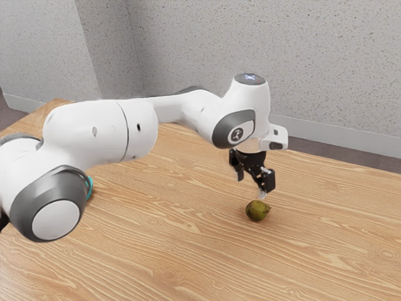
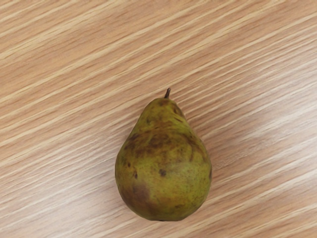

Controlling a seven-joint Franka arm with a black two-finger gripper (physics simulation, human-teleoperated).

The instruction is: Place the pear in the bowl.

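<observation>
In the exterior view, the parted fingers (image 1: 268, 181) were seen above the pear (image 1: 256, 211), right of centre; in the wrist view, its stem (image 2: 168, 93) and brown blotches (image 2: 154, 141) were revealed.

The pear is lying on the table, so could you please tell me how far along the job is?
Only the approach looks done: the open gripper hangs above the pear. Nothing is in hand. Left: grasping the pear, lifting it off the table and setting it in the bowl, perhaps the teal thing partly hidden behind the arm.
</observation>
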